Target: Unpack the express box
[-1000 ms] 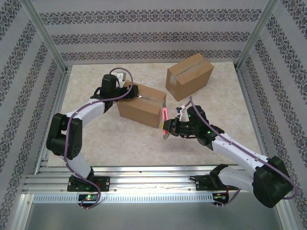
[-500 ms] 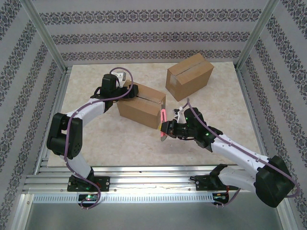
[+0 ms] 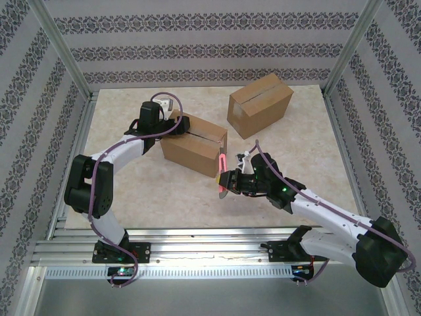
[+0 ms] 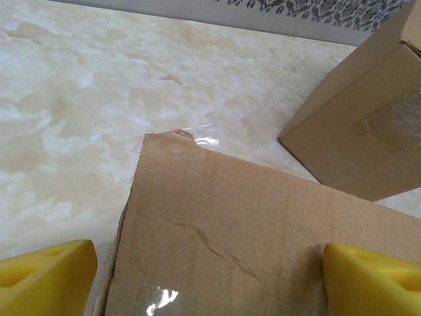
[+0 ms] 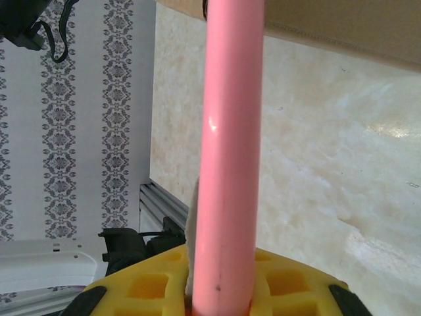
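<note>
The express box (image 3: 194, 141), plain brown cardboard with clear tape along its top seam, lies left of centre on the table. My left gripper (image 3: 172, 125) is open over the box's left end. In the left wrist view one yellow finger (image 4: 46, 280) hangs past the box's edge and the other finger (image 4: 375, 280) is over the box top (image 4: 263, 243). My right gripper (image 3: 229, 180) is shut on a pink cutter (image 3: 219, 164). The cutter points up at the box's near right corner. In the right wrist view the pink cutter (image 5: 230, 151) rises from the gripper (image 5: 223, 296) toward the box (image 5: 329, 20).
A second taped cardboard box (image 3: 260, 104) (image 4: 368, 125) stands at the back right, close to the first. Patterned walls and metal posts (image 3: 62, 49) close in the marbled table (image 3: 151, 191). A metal rail (image 3: 197, 240) runs along the near edge.
My right gripper has moved a little left and nearer with the pink cutter, whose tip now sits closer to the box's near right corner. The left arm has stayed still.
</note>
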Motion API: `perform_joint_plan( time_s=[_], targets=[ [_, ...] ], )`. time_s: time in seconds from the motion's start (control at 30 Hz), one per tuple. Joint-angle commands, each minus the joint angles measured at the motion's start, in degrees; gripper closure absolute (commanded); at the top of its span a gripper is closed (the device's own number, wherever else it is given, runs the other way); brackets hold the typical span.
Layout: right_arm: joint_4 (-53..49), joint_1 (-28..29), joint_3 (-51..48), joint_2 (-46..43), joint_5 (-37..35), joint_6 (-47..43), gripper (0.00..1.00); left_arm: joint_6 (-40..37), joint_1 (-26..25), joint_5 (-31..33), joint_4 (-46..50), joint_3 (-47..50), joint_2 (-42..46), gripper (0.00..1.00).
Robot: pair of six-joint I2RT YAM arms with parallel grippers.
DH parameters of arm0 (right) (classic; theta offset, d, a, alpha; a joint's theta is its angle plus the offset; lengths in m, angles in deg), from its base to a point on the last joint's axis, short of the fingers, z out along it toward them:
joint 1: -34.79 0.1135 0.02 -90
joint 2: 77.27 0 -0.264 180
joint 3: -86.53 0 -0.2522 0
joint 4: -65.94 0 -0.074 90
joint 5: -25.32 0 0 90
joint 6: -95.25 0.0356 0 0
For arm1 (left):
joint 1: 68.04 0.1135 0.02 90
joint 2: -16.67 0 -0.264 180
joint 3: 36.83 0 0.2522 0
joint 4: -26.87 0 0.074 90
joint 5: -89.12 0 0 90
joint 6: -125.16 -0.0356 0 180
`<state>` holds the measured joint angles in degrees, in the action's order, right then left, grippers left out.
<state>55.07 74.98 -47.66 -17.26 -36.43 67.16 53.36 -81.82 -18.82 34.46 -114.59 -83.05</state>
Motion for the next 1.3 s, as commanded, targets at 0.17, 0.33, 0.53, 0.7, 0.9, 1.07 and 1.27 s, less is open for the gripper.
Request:
perform_joint_plan(
  time_s=[0.17,0.33,0.53,0.7,0.9,1.07,1.27],
  targets=[
    [3.61,4.63,-0.68,0.27,3.32,0.09,1.0,1.14,-0.99,0.71,18.55,5.76,-9.0,0.12],
    [3.7,5.59,-1.63,-1.14,2.12,1.0,1.0,1.22,-1.0,0.62,18.5,5.74,-9.08,0.12],
    [4.55,7.17,-2.25,-1.88,0.86,1.92,1.0,1.28,-1.04,0.54,18.5,5.73,-9.11,0.12],
    [4.83,8.5,-1.88,-1.55,-0.33,1.91,1.0,1.31,-1.0,0.7,18.54,5.78,-9.06,0.12],
    [4.55,9.38,-2.12,-2.32,-1.14,2.45,1.0,1.32,-0.99,0.58,18.49,5.75,-9.08,0.12],
    [2.75,9.47,-2.91,-4.75,-3.18,2.64,1.0,1.15,-1.07,0.47,18.56,5.74,-9.08,0.12],
    [-3.65,4.24,-4.84,-10.02,-5.11,1.43,1.0,1.07,-1.0,0.12,18.92,5.43,-9.08,0.12]
  ],
)
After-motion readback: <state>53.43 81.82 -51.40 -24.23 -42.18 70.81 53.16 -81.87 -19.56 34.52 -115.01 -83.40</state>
